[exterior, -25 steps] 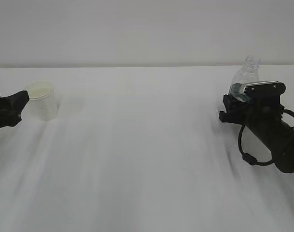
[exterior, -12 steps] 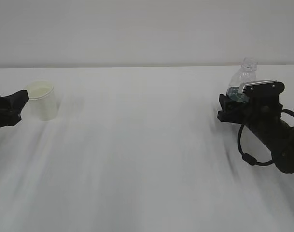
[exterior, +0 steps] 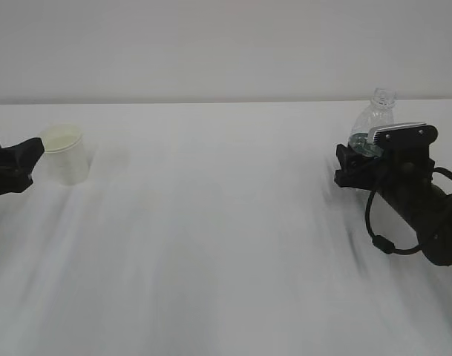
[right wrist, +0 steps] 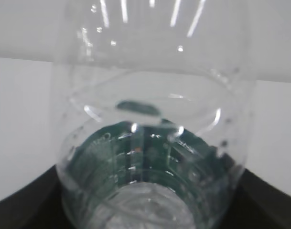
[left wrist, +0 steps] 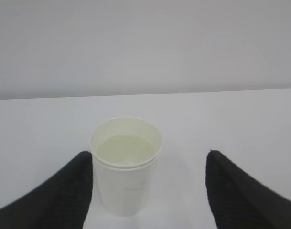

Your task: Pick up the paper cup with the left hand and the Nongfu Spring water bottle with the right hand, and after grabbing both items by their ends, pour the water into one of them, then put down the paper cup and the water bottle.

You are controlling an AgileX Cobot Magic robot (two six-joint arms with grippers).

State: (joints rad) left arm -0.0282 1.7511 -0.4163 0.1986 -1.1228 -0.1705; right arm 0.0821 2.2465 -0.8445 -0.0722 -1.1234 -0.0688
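Observation:
The white paper cup (exterior: 64, 153) stands upright on the table at the far left. In the left wrist view the paper cup (left wrist: 126, 167) sits between the black fingers of my left gripper (left wrist: 148, 157), near the left finger and well apart from the right one; this left gripper (exterior: 18, 159) is open. The clear Nongfu Spring water bottle (exterior: 375, 115) with its green label stands upright at the right, uncapped. My right gripper (exterior: 353, 156) has its jaws on either side of the bottle's lower body. The bottle (right wrist: 150, 143) fills the right wrist view. I cannot make out the water.
The white table (exterior: 226, 222) stretches between the two arms, bare across the middle, with a pale wall behind it. The right arm's black cable (exterior: 381, 230) loops down beside its wrist.
The bottle has sunk a little between the right jaws and now stands straighter. The right gripper has barely moved. The left gripper and the cup are unchanged.

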